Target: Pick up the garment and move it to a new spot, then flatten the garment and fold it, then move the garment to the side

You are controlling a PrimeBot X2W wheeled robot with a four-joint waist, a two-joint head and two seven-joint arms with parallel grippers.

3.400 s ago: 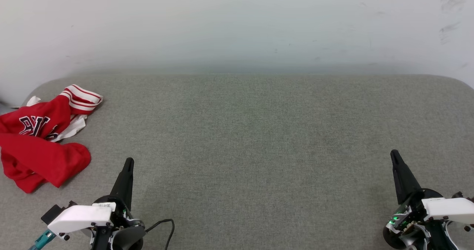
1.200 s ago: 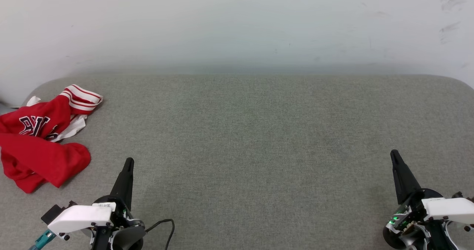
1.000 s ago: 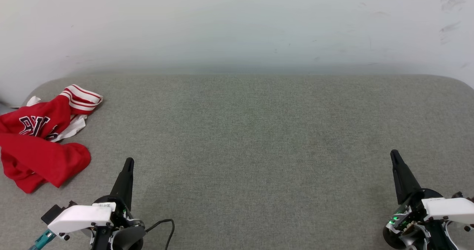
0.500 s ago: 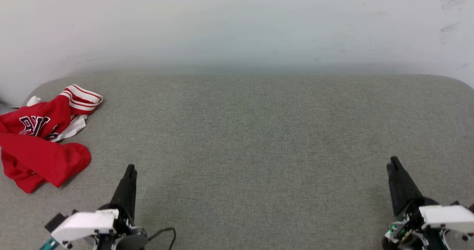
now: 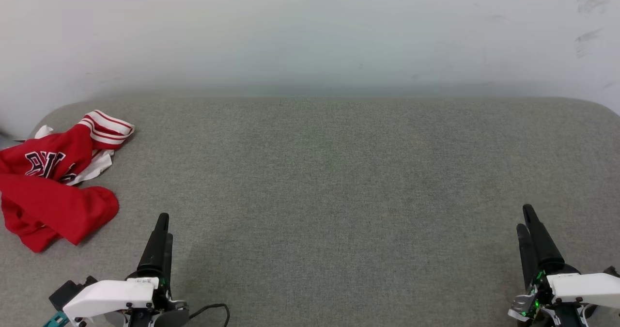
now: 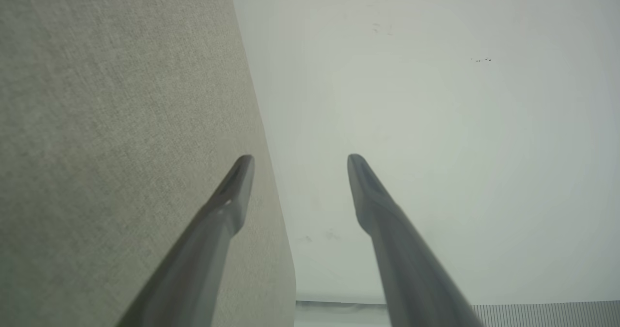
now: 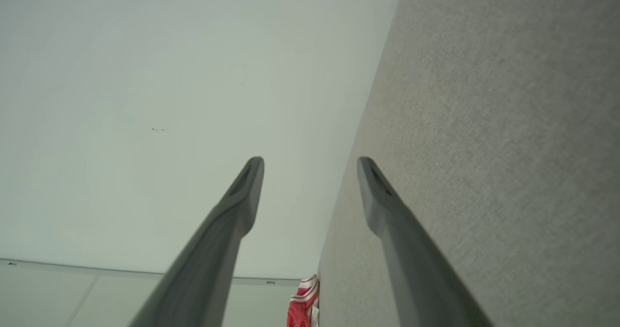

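Jersey (image 5: pixel 53 186) lies crumpled at the left edge of the pad (image 5: pixel 339 172), ahead and left of the left gripper (image 5: pixel 164 226), near but not touching; the bundle runs roughly near-to-far, striped trim at the far end. Right gripper (image 5: pixel 523 216) is well apart, across the pad. Both grippers spread wide, holding nothing. Left arm is nearer, so the reach likely goes forward-left
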